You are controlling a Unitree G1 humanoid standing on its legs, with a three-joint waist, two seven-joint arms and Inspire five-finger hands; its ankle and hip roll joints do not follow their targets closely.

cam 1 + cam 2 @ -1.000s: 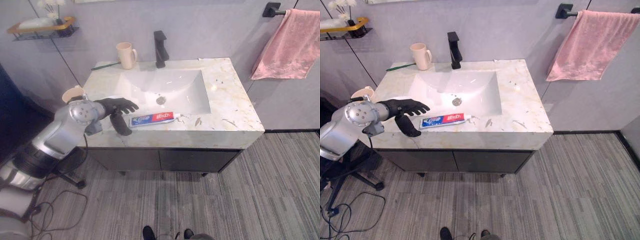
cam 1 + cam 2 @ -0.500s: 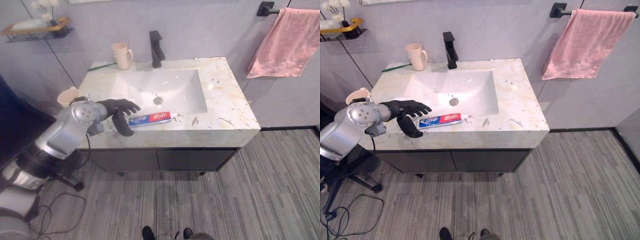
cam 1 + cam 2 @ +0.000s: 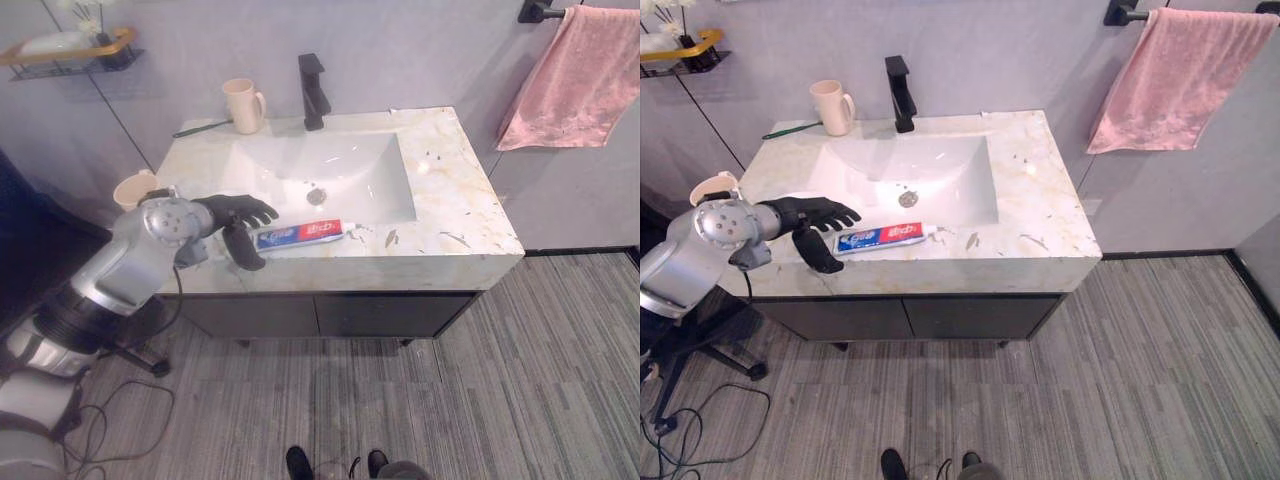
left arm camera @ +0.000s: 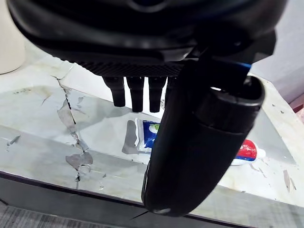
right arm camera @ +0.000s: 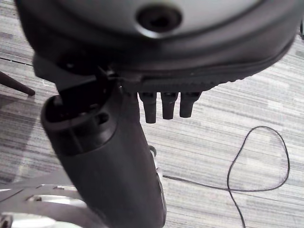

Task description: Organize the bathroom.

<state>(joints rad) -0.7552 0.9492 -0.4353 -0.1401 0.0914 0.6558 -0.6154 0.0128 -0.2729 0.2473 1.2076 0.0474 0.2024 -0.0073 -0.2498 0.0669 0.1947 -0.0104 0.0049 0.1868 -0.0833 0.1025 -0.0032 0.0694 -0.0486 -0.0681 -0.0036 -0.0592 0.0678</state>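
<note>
While the left robot hand (image 3: pixel 237 214) hovers at the front-left of the marble-topped vanity table (image 3: pixel 455 205), its fingers are straight and spread, thumb pointing down toward the table's front edge; it grips nothing. One red, white and blue toothpaste tube (image 3: pixel 300 234) lies flat at centre frame, along the front rim of the white rectangular sink basin (image 3: pixel 350 170), cap end to frame right. Thumb tip is just beside the tube's flat end; contact cannot be told. In the left wrist view the tube (image 4: pixel 151 134) shows past the fingertips (image 4: pixel 135 98).

Count at upper frame: one cream mug (image 3: pixel 243 105), one green toothbrush (image 3: pixel 205 127) lying just left of it, one black faucet (image 3: pixel 313 92) behind the basin. One pink towel (image 3: pixel 570 80) hangs from a black wall bar, upper right. One wall shelf with a yellow rim (image 3: pixel 70 52), upper left.

Right robot hand (image 5: pixel 118 156) shows in its own wrist view over grey striped floor (image 5: pixel 228 137), fingers straight, holding nothing.
</note>
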